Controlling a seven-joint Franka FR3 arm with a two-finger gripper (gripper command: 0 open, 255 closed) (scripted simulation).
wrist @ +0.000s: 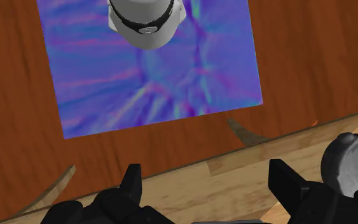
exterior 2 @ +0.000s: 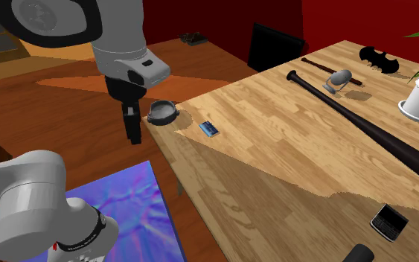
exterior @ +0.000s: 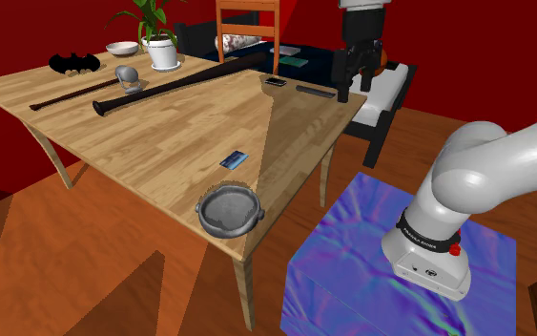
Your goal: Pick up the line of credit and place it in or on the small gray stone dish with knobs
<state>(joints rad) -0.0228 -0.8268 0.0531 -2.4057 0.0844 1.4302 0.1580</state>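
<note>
I see the blue card (exterior: 234, 159) (exterior 2: 210, 129) flat on the table (exterior: 161, 134); the grey knobbed dish (exterior: 228, 211) (exterior 2: 162, 112) (wrist: 352, 162) sits at its corner.

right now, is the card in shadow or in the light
shoulder view: a darker wedge covers the right of the table, the card lies just outside it, lit; second exterior view: card and dish both on bright wood, shade starting right beside them

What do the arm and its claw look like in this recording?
The arm is white, built of smooth, rounded links with dark rings at its joints. The ring near the base carries small pale lettering, and a small red dot sits just below it. The claw is all black, with two blocky fingers.
</note>
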